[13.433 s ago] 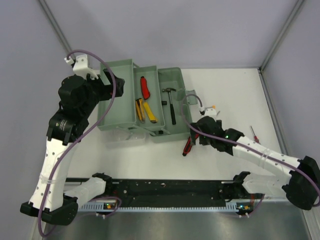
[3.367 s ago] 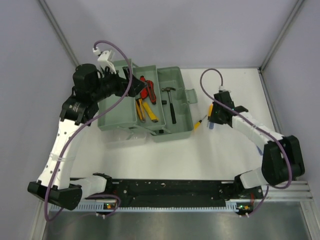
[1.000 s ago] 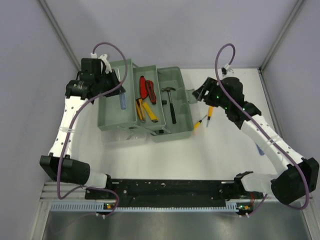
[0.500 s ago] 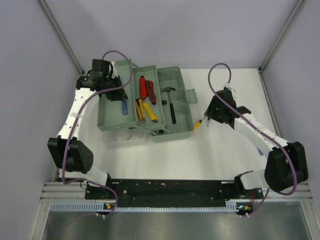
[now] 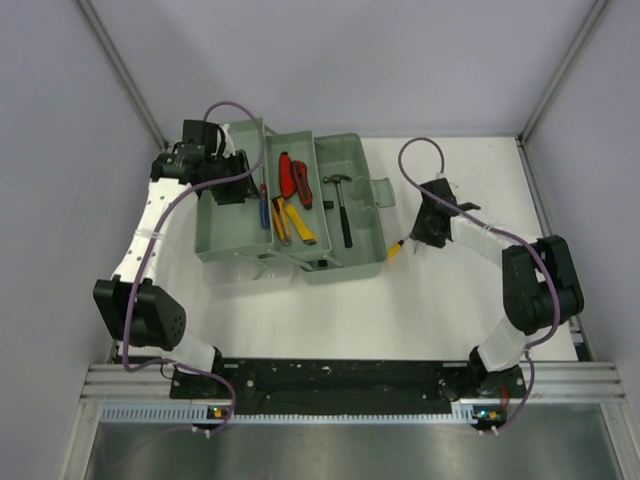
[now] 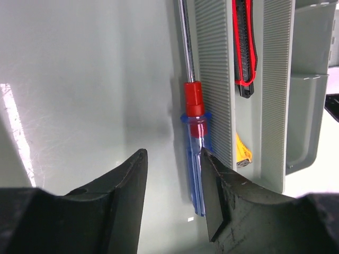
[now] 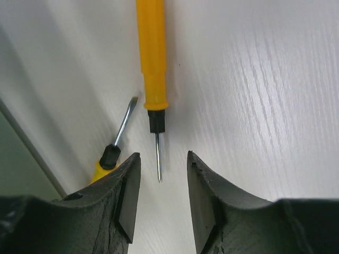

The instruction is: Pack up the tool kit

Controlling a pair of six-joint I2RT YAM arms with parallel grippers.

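White desk (image 5: 300,320) between grey walls, with the toolbox (image 5: 350,160) open toward 11 o'clock. Finds the left end effector (image 6: 172,159) spread and empty over the left tray (image 6: 79,79), with the blue-handled screwdriver (image 6: 195,174) flat at its 3 o'clock, against the tray wall. Finds the right end effector (image 7: 163,159) spread too, straddling the tip of a yellow screwdriver (image 7: 151,53) at the toolbox's 3 o'clock (a second small driver (image 7: 123,124) just beside). Risks closing on the thin shaft, not the handle: likely pivot or slip, or a nudge to the neighbour.

Left arm stretched far, right arm sharply bent at the elbow, wrists bent downward.
At far left the left gripper (image 5: 232,180) holds its jaws parted; the right gripper (image 5: 428,228), mid-right, likewise, empty.
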